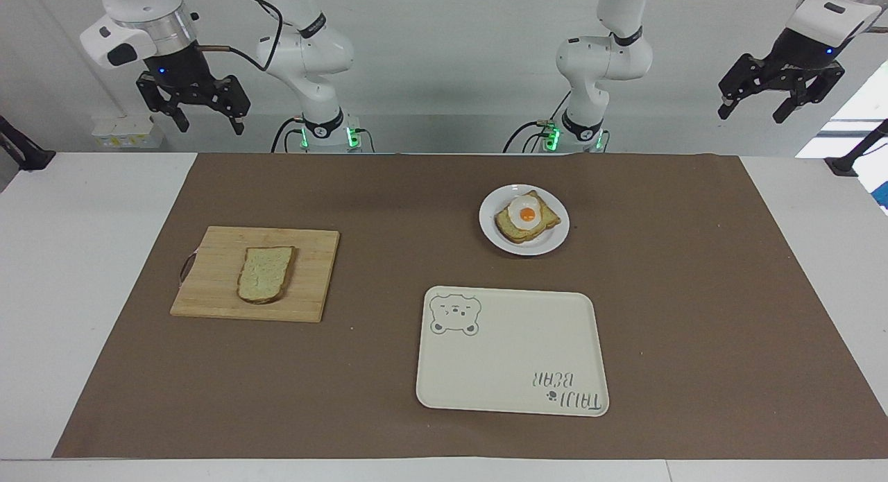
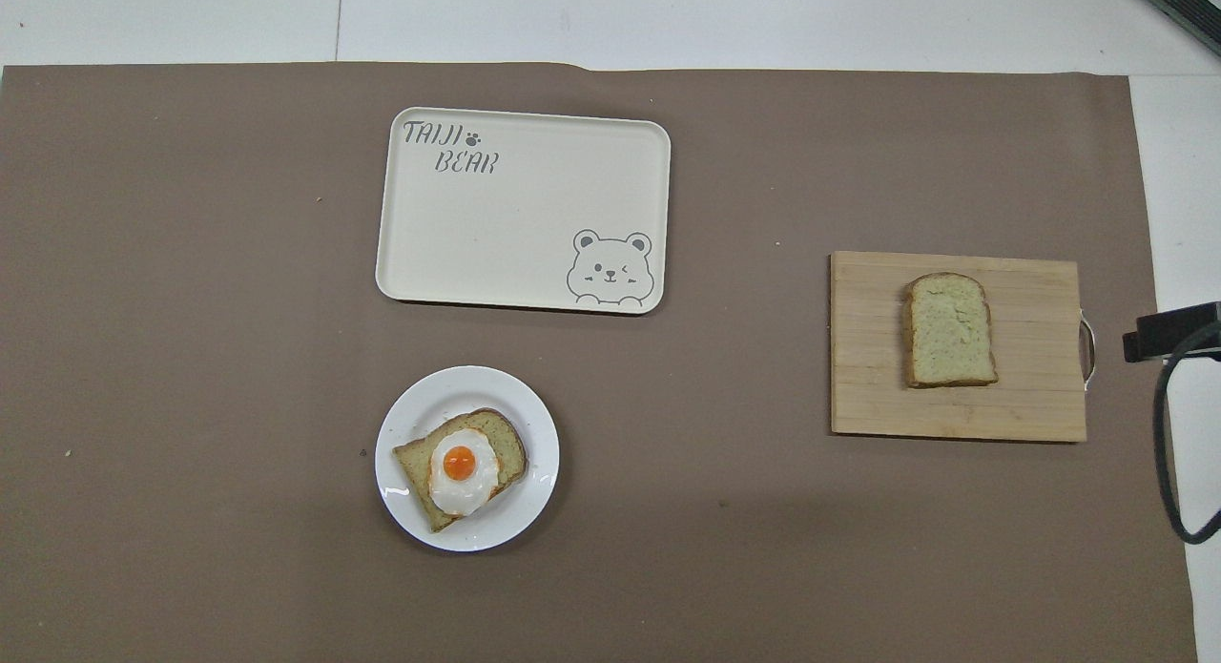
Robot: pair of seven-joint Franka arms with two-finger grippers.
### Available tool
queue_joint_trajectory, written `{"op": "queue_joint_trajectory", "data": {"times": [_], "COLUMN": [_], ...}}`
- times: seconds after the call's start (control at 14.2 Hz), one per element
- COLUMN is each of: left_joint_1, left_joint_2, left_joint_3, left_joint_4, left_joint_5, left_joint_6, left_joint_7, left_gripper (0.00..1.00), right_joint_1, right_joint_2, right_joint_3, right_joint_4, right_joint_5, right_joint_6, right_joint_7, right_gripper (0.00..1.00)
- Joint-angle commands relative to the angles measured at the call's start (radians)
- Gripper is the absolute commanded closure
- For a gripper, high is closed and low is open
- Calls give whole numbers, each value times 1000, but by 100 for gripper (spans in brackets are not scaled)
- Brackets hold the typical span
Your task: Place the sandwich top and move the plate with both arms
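From across the table, we see our right gripper [image 1: 193,106] and left gripper [image 1: 780,93] raised at the robots' end with jaws spread, holding nothing, which we judge to be readiness before the first reach. From overhead, the sandwich top [image 2: 949,330] lies flat on the cutting board [image 2: 863,358] toward the right arm's end, while the plate [image 2: 405,424] bearing egg toast [image 2: 463,467] sits nearer the robots than the tray [image 2: 458,243], its likely destination.

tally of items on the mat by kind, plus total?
Bread slices: 2, the sandwich top on the cutting board, a toasted slice under the egg
Fried eggs: 1
Plates: 1
Trays: 1
Cutting boards: 1
Total: 6
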Motion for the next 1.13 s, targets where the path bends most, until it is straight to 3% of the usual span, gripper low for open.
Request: {"op": "queue_joint_trajectory", "data": {"times": [0.0, 0.85, 1.06], "left_joint_1": [-7, -7, -7], "left_joint_2": [-30, -30, -30], "left_joint_3": [-2, -2, -2], "left_joint_4": [-35, -35, -35], "left_joint_5": [12, 12, 12], "left_joint_6": [2, 0, 0], "left_joint_7": [-13, -8, -8], "left_gripper": [0, 0, 0], "right_joint_1": [-16, -19, -22], "right_joint_2": [-27, -30, -38], "right_joint_3": [6, -2, -4], "right_joint_4": [-31, -40, -87], "right_joint_5": [-1, -1, -1], "right_joint_6": [11, 11, 77], "right_joint_7": [-32, -32, -29], "right_gripper": [0, 0, 0]}}
